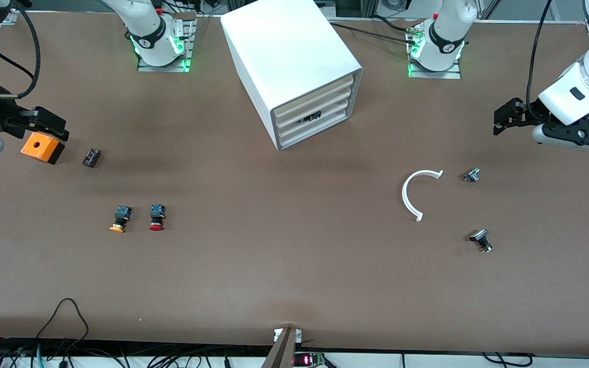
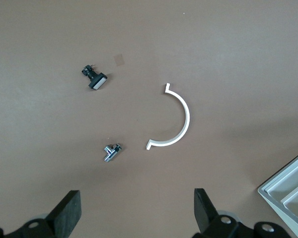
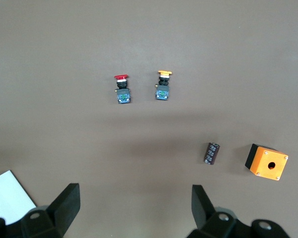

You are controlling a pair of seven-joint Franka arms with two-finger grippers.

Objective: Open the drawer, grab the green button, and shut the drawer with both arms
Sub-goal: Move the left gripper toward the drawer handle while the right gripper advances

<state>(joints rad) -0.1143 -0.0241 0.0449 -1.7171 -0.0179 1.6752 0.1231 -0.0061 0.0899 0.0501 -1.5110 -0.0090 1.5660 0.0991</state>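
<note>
The white cabinet (image 1: 289,61) stands at the middle of the table, near the arms' bases. Its four cream-fronted drawers (image 1: 320,110) are all pushed in. A small dark thing shows in the gap at the third front from the top (image 1: 309,118). The green-capped button is hidden. My left gripper (image 1: 499,121) is open and empty, in the air at the left arm's end of the table; its black fingers (image 2: 69,210) show in the left wrist view. My right gripper (image 1: 54,127) is open and empty over an orange box (image 1: 42,146); its fingers (image 3: 67,203) show in the right wrist view.
An orange-capped button (image 1: 120,218) and a red-capped button (image 1: 156,217) lie toward the right arm's end, with a small black cylinder (image 1: 91,157) beside the orange box. A white half ring (image 1: 411,197), a metal part (image 1: 472,175) and a black part (image 1: 481,239) lie toward the left arm's end.
</note>
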